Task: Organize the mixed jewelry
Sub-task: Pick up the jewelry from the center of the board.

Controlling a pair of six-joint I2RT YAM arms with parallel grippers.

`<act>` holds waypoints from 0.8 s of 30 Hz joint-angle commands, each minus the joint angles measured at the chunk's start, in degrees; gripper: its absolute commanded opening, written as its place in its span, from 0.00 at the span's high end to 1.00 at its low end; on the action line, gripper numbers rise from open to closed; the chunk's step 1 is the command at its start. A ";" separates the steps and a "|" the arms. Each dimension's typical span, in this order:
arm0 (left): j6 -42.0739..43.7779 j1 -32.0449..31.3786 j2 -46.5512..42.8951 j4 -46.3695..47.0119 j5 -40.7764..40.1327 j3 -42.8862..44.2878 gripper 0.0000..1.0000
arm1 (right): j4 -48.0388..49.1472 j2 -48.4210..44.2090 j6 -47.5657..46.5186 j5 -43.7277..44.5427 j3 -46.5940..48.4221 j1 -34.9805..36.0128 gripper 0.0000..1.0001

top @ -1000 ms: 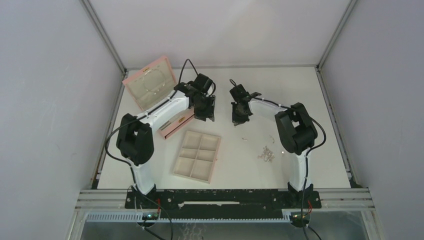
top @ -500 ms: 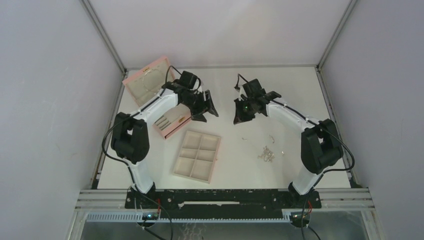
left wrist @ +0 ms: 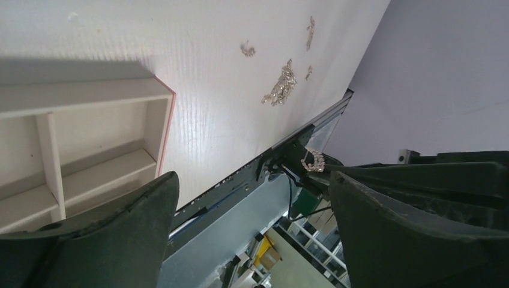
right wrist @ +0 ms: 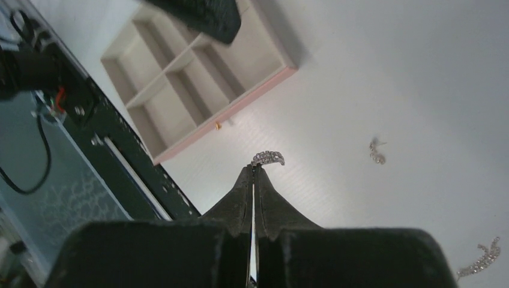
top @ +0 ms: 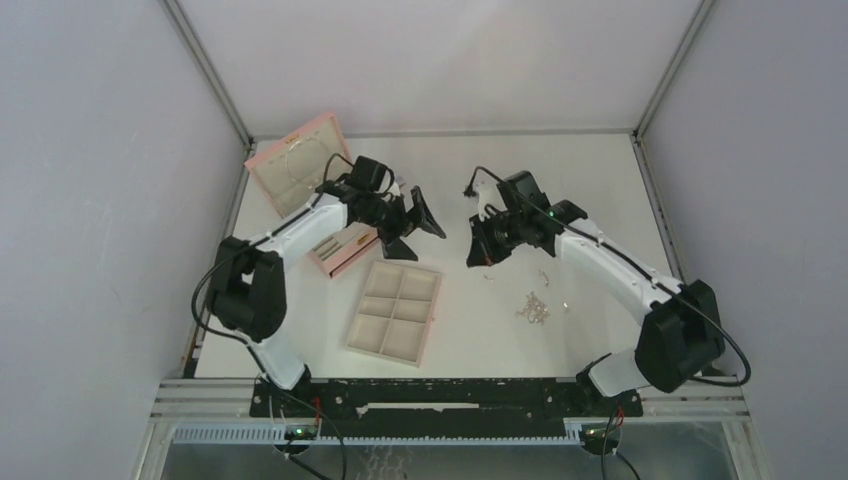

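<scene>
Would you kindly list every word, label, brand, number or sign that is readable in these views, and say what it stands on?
No legible text appears in any view.
Pink box: tiny gold fittings only, too small to show lettering.
Beige tray and white table: no markings visible.
Jewelry piece in the right end effector: too small to show any stamp.

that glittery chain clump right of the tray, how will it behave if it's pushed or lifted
The chain cluster looks like loose fine links heaped flat, so lifted it would likely hang limp. Pushed, it probably spreads across the table rather than rolling. It seems light and hard to pinch.
</scene>
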 commanded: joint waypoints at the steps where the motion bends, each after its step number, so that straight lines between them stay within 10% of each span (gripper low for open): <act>1: -1.49 0.23 -9.59 5.41 2.35 -3.97 0.00 | 5.77 -8.04 -8.88 -1.14 -6.71 2.74 1.00; 10: -5.98 -2.96 -13.40 9.81 7.43 -8.93 0.01 | 16.29 -21.67 -18.35 -0.41 -19.46 4.85 1.00; 24: -6.78 -6.94 -7.17 11.16 9.27 -6.27 0.34 | 17.82 -23.52 -20.00 3.15 -19.51 7.38 1.00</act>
